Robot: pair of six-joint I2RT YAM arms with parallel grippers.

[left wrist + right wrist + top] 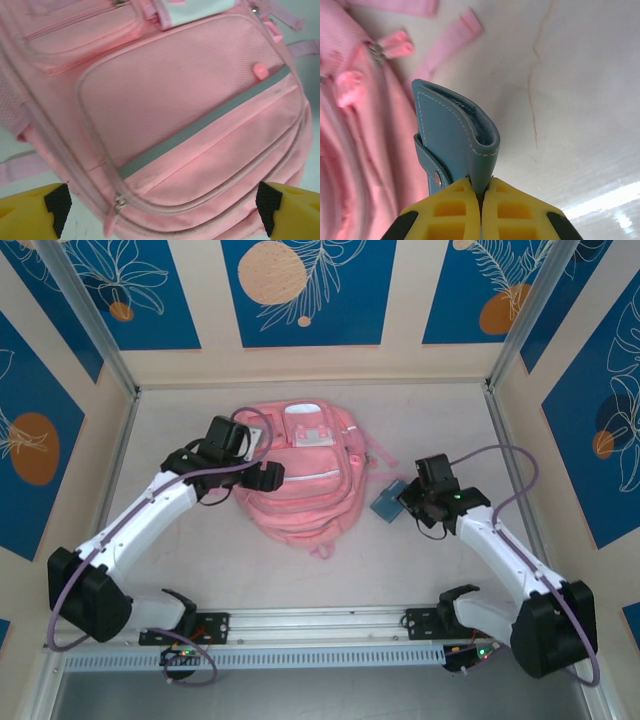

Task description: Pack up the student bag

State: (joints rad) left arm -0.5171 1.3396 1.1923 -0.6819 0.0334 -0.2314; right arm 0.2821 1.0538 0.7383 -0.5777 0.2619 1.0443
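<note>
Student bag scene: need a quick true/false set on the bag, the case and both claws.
1. The student bag lies flat on the table, front pockets up. True.
2. The right claw is shut on the teal case. True.
3. The left claw is shut on the student bag. False: it is open, its fingers wide apart over the bag's front pocket.
4. The teal case is inside the student bag. False: it is outside, beside the bag, held in the right claw.
</note>
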